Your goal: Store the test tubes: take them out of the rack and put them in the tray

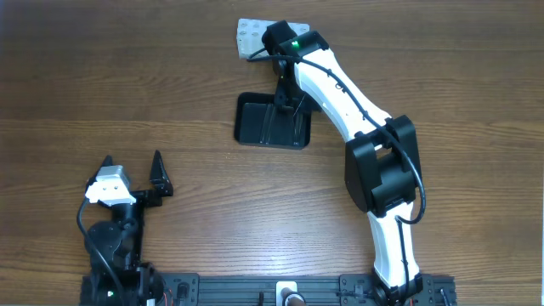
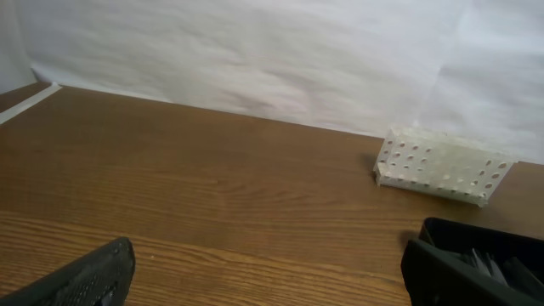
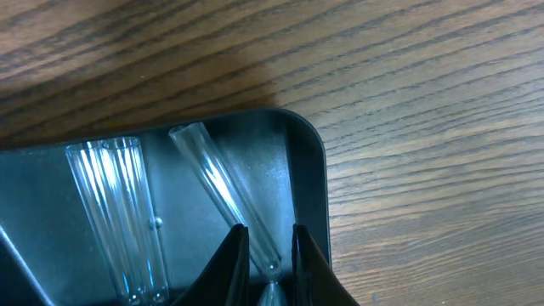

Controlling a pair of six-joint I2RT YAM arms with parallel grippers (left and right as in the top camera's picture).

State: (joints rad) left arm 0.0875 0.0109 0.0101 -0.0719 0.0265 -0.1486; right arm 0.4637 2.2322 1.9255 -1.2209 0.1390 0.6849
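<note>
While over tray (image 3: pixel 311 174) — right hand (image 3: pixel 269 236) snug around tube (image 3: pixel 216 181)

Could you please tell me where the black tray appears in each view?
Top view: tray at centre, partly under the right arm.
Left wrist view: tray in the picture's lower right corner.
Right wrist view: tray at lower left, below the right pincer holding a tube.
Shared landmark: white rack beyond the tray, top and left wrist views.

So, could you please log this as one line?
right gripper: shut on test tube, tilted in tray | left gripper: open | three tubes in tray
</note>
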